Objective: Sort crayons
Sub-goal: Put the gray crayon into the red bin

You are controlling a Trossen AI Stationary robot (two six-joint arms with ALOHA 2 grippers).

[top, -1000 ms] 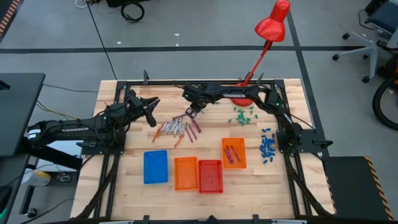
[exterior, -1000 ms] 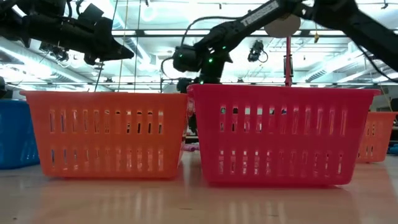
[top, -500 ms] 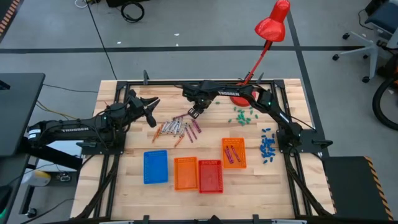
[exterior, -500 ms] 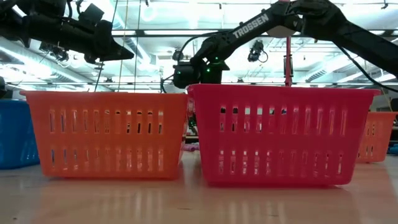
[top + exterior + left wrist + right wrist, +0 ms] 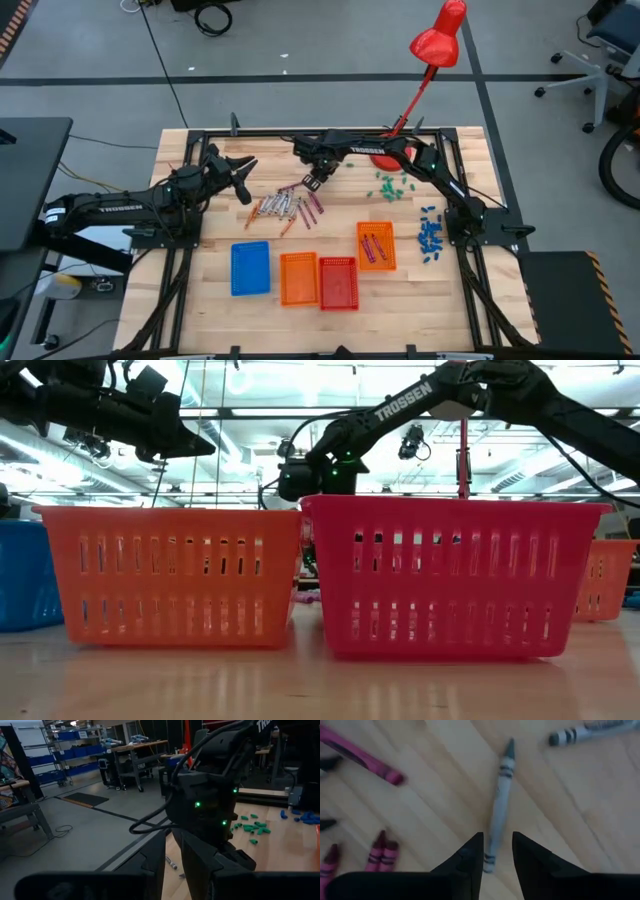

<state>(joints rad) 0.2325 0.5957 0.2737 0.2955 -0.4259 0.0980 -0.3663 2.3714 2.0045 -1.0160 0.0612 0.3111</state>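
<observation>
Just above the centre of the high view, we see the right gripper (image 5: 311, 183) over the far edge of the crayons (image 5: 285, 208) scattered on the table (image 5: 200, 300). In its wrist view a grey crayon (image 5: 500, 795) lies between the narrowly parted fingers (image 5: 470, 855); whether they pinch it, we cannot tell. The left gripper (image 5: 243, 178) hovers centre-left, slightly parted, holding nothing.

Even overhead light fell across the bench (image 5: 210, 300), leaving only faint shadows, while ceiling strip lights (image 5: 250, 422) glared bright behind the dark arms in the low view. The left wrist view was dim and murky. In the right wrist view, a grey crayon (image 5: 501, 805) lay softly blurred.
</observation>
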